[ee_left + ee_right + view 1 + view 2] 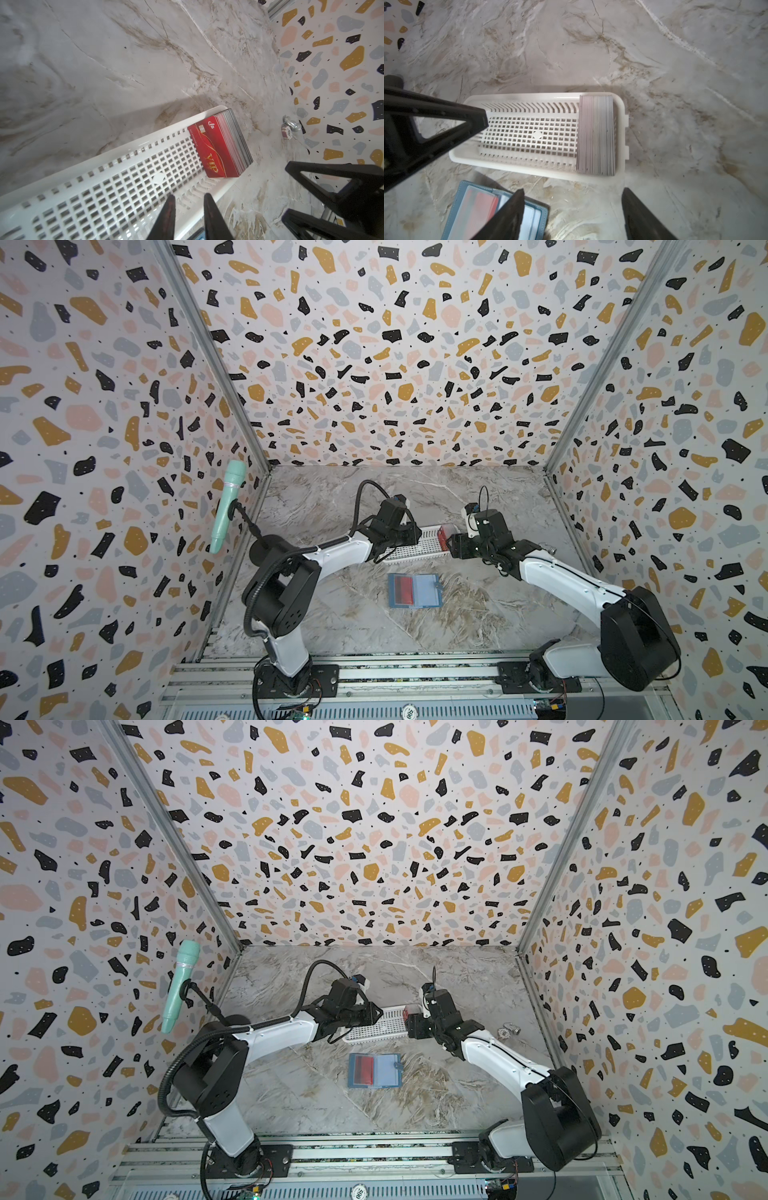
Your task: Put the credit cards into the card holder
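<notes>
Stiff, slick credit cards [216,149] on edge in basket [62,173]; pinch top edge, probably; left gripper [189,196] barely parted, right gripper [572,190] wide, both empty

Left fingers [168,217] ajar, right fingers [637,212] wide

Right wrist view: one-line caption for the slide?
Open right hand near a white basket holding cards stacked on edge; card holder lies open, one red card sleeved.

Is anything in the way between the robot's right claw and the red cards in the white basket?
Nothing visible is. The open right gripper hangs near the stack of thin red plastic cards standing on edge at one end of the white perforated plastic basket; their top edges are uncovered.
</notes>
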Tool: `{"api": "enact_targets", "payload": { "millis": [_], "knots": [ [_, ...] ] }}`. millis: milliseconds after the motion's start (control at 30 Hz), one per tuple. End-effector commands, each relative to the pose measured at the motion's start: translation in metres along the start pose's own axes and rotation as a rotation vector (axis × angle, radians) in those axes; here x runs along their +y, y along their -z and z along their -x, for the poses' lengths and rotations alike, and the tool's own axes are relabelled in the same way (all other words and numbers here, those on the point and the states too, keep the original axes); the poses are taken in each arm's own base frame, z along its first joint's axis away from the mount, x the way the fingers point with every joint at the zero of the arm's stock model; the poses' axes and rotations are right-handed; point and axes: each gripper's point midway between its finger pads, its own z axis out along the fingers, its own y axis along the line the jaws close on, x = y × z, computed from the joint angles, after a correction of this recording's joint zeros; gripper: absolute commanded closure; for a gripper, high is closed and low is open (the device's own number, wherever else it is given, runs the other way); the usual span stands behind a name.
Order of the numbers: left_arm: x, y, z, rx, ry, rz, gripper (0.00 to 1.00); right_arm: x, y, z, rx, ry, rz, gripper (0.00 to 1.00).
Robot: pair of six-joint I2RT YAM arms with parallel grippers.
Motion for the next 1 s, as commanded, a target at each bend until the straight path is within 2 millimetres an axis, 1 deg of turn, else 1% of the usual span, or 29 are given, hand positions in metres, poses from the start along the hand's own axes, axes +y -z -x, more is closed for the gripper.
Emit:
{"api": "enact_targets", "payload": {
  "millis": [0, 133, 267, 433, 600, 700, 800, 967],
  "knots": [
    [-0.011, -0.016, 0.0, 0.027, -0.044, -0.016, 0.74, -0.01, -0.01, 0.009, 0.027, 0.07, -0.031, 0.2],
    [-0.018, -0.034, -0.006, 0.051, -0.06, -0.026, 0.75, -0.017, -0.03, 0.011, 0.06, 0.096, -0.062, 0.18],
    [-0.013, -0.05, -0.014, 0.071, -0.052, -0.012, 0.76, -0.02, -0.048, 0.007, 0.095, 0.11, -0.075, 0.16],
    [-0.003, -0.065, -0.022, 0.096, -0.058, 0.014, 0.76, -0.024, -0.065, 0.001, 0.126, 0.117, -0.085, 0.16],
    [0.004, -0.076, -0.031, 0.122, -0.057, 0.026, 0.76, -0.028, -0.076, -0.001, 0.143, 0.115, -0.103, 0.16],
    [0.006, -0.079, -0.034, 0.131, -0.047, 0.032, 0.77, -0.033, -0.081, -0.003, 0.153, 0.117, -0.125, 0.16],
    [0.009, -0.081, -0.037, 0.138, -0.047, 0.039, 0.78, -0.036, -0.085, -0.004, 0.155, 0.121, -0.143, 0.22],
    [0.014, -0.083, -0.045, 0.154, -0.043, 0.047, 0.79, -0.038, -0.087, -0.002, 0.158, 0.131, -0.156, 0.24]
  ]
}}
